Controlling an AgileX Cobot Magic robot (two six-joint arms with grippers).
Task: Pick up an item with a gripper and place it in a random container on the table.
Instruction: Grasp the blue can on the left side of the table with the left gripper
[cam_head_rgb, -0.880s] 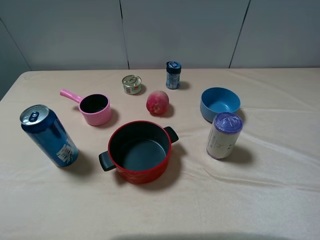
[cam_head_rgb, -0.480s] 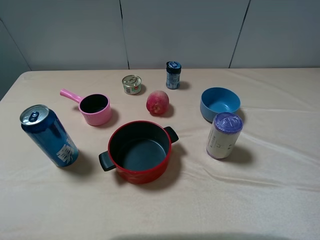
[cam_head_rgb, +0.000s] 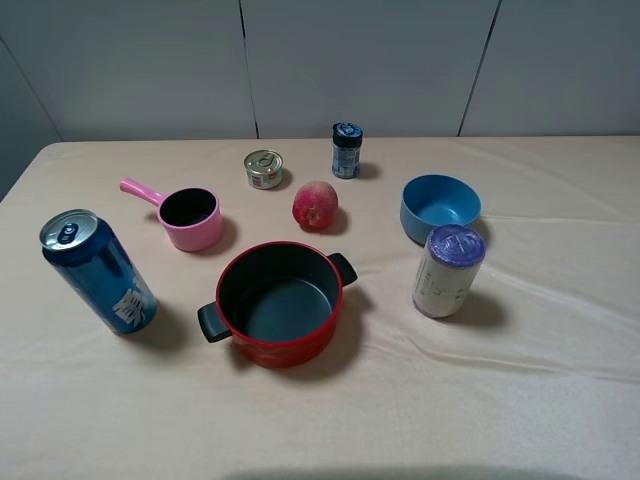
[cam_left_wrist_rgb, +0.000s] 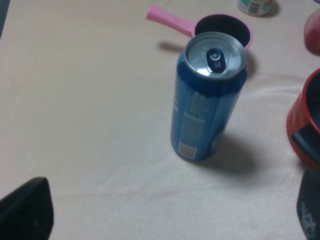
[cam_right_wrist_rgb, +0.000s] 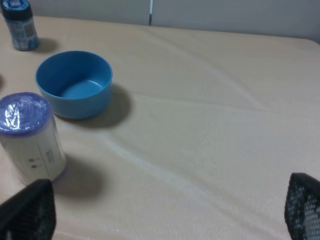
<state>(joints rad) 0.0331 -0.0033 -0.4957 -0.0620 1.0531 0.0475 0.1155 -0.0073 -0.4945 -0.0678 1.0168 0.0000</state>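
The tall shiny blue can (cam_head_rgb: 100, 272) stands upright on the beige table (cam_head_rgb: 500, 400) at the left. In the left wrist view the can (cam_left_wrist_rgb: 207, 100) stands ahead of my left gripper (cam_left_wrist_rgb: 167, 220), whose dark fingertips (cam_left_wrist_rgb: 25, 210) sit far apart at the frame corners, open and empty. The light-blue bowl (cam_head_rgb: 440, 207) sits empty at the right. In the right wrist view the bowl (cam_right_wrist_rgb: 75, 82) lies ahead of my right gripper (cam_right_wrist_rgb: 165, 215), also open and empty. Neither gripper shows in the exterior high view.
A red pot (cam_head_rgb: 280, 303) with black handles stands in the middle. A pink handled cup (cam_head_rgb: 188, 217) is behind the can. A purple-topped white cylinder (cam_head_rgb: 450, 270) stands in front of the bowl. A small tin (cam_head_rgb: 264, 169), a reddish fruit (cam_head_rgb: 316, 205) and a dark-capped jar (cam_head_rgb: 347, 150) sit further back.
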